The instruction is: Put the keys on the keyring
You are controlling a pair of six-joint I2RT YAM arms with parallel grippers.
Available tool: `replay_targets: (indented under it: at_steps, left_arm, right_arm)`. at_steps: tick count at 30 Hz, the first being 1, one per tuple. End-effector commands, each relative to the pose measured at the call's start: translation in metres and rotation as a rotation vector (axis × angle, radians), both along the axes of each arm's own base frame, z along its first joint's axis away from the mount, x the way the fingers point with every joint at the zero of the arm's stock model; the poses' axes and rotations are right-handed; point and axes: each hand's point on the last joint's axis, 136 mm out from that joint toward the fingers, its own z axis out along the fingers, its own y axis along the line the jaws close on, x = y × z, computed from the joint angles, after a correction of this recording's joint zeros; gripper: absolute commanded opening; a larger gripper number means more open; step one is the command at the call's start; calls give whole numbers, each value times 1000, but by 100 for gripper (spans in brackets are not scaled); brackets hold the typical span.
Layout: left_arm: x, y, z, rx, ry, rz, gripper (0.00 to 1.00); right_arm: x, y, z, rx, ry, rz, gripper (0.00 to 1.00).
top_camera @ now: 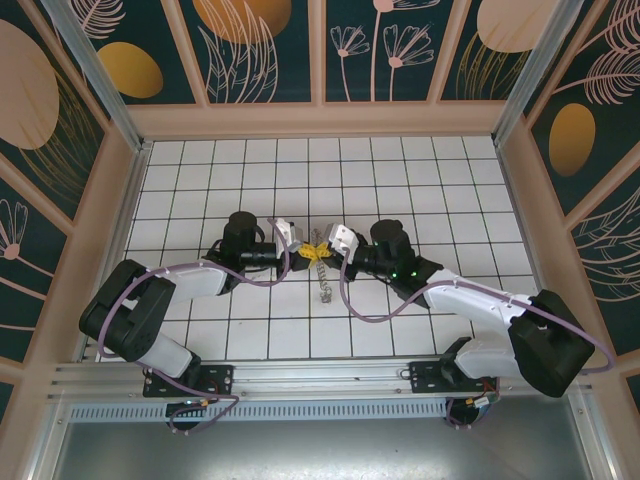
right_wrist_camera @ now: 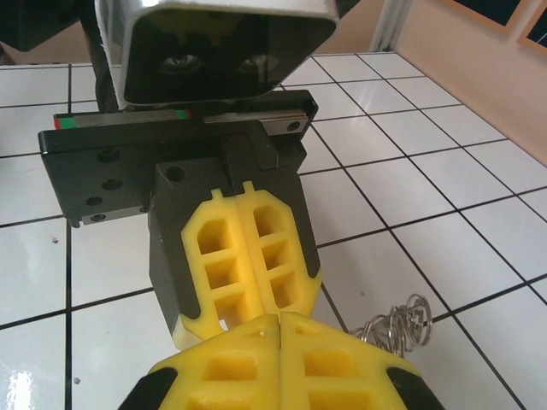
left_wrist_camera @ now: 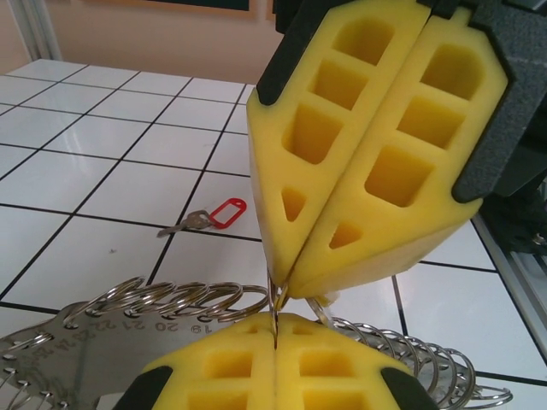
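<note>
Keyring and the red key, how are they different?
The keyring is far bigger than the red key. The keyring has many little metal rings along its edge; the red key has one red tag. The red key lies alone on the table; the keyring sits right at the yellow fingers. Both have shiny metal.

The top external camera looks steeply down from above and behind the arm bases, taking in the whole tiled table [top_camera: 200, 170] from afar. The left wrist camera rides close behind the left gripper [left_wrist_camera: 275, 346], at its frame's bottom edge, looking low across the tiles at the right gripper [left_wrist_camera: 286, 282]. The right wrist camera mirrors it, facing back. All three views share that mid-table meeting spot.
</note>
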Motion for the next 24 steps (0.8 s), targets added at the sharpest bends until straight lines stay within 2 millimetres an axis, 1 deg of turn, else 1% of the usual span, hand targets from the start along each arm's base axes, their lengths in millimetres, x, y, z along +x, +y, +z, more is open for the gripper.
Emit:
replay_targets:
  at_steps: [1, 9, 17, 24]
  left_arm:
    - [-7, -4, 16, -49, -48, -42, 0]
    - [-6, -4, 14, -58, -52, -48, 0]
    - [-7, -5, 14, -64, -57, -53, 0]
    - [-7, -5, 11, -63, -50, -50, 0]
  right_arm:
    - [14, -11, 9, 3, -47, -97, 0]
    - [13, -19, 6, 39, 31, -130, 0]
    - [15, -22, -1, 65, 98, -143, 4]
    - [13, -26, -2, 108, 132, -140, 6]
